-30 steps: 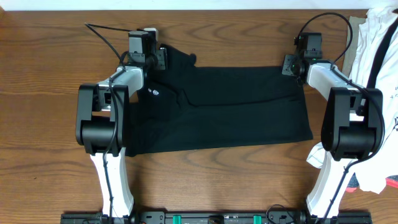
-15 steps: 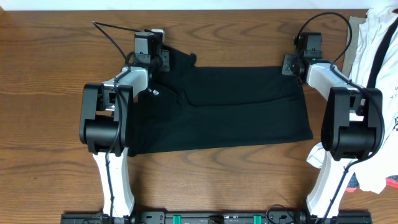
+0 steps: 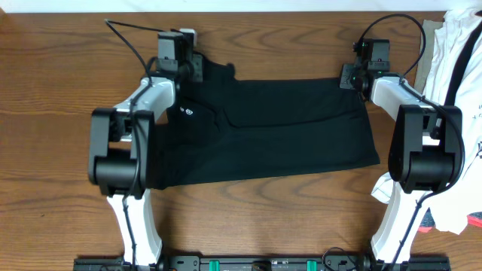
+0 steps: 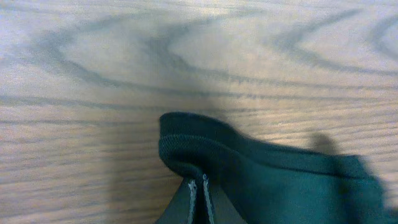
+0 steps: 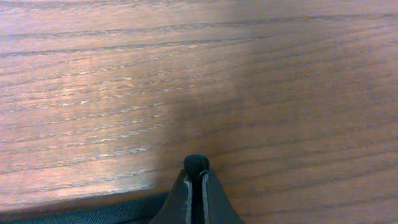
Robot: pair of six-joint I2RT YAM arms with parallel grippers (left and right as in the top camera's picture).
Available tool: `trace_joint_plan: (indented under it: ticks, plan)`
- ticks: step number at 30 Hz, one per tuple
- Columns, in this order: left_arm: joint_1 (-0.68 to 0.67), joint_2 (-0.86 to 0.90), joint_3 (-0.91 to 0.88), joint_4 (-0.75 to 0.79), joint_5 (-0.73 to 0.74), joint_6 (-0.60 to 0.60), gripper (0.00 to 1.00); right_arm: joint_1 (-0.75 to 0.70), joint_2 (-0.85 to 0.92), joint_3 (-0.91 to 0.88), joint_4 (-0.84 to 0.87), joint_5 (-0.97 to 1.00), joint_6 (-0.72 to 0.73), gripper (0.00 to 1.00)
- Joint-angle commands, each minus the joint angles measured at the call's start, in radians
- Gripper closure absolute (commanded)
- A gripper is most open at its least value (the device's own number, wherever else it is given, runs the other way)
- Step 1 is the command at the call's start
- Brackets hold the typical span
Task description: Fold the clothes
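Left pincer (image 3: 183, 69) is closed on the far left corner of the clothes (image 3: 286, 135). In its wrist view the fingertips (image 4: 199, 190) are pressed together on a thick rolled hem (image 4: 186, 146), and the cloth runs off to the right. Right pincer (image 3: 352, 77) is likewise clamped at the far right corner; its wrist view shows only a small nub of cloth (image 5: 196, 163) pinched between the tips (image 5: 196, 183), with bare wood beyond.

The clothes lie spread flat across the middle of the desk (image 3: 60, 113), between the two arms. The far edge is held at both ends and the near edge slants down towards the left. A small white logo (image 3: 187, 112) sits near the left arm, which reaches over the left end of the cloth. A loose flap sticks up just beside the left pincer.

White garments (image 3: 459, 45) with black straps are heaped at the desk's right edge, just beside the right arm but clear of the black cloth. Nothing lies on the clothes apart from the arms.

Compared with half a second ago, the left arm's elbow has swung a little to the left. The right arm and the cloth lie as they did.
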Motion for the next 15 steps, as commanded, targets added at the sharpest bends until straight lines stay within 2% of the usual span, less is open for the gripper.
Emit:
trace_joint_plan:
  ticks: [1, 15]
  plan:
    - [0.029, -0.073, 0.023, -0.038, -0.006, 0.007, 0.94, -0.01, -0.006, 0.004, 0.003, -0.035, -0.03, 0.99]
    - [0.053, -0.25, 0.023, -0.339, -0.005, 0.014, 0.94, -0.009, -0.171, 0.004, -0.124, -0.107, -0.132, 0.99]
